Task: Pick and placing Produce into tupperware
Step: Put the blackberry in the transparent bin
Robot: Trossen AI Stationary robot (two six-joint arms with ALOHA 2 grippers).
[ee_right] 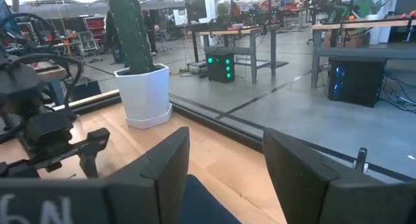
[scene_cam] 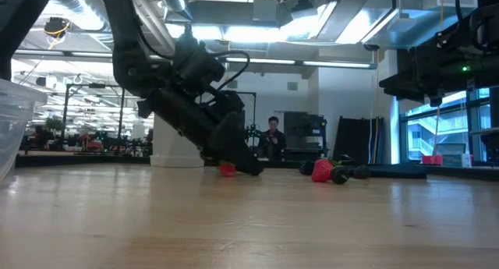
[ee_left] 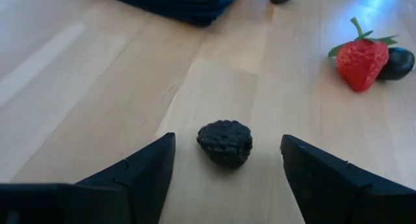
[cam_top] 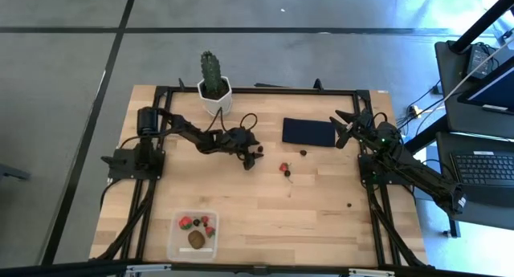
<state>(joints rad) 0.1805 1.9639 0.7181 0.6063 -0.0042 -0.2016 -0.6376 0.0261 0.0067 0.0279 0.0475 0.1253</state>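
My left gripper (cam_top: 254, 155) is open and low over the table, left of the navy rectangle. In the left wrist view (ee_left: 227, 165) its fingers stand on either side of a dark bumpy berry (ee_left: 225, 143) that lies on the wood, apart from both. A strawberry (ee_left: 361, 58) and a dark round berry (ee_left: 396, 62) lie together farther on. The clear tupperware (cam_top: 193, 233) sits near the near-left edge and holds strawberries, a brown kiwi and a dark berry. My right gripper (cam_top: 345, 124) is open and raised by the far-right side.
A navy rectangle (cam_top: 309, 132) lies flat near the far edge, with a dark berry (cam_top: 303, 152) just before it. A green cactus in a white pot (cam_top: 214, 88) stands at the far edge. One tiny berry (cam_top: 348, 204) lies toward the right. Bare wood stretches between the fruits and the tupperware.
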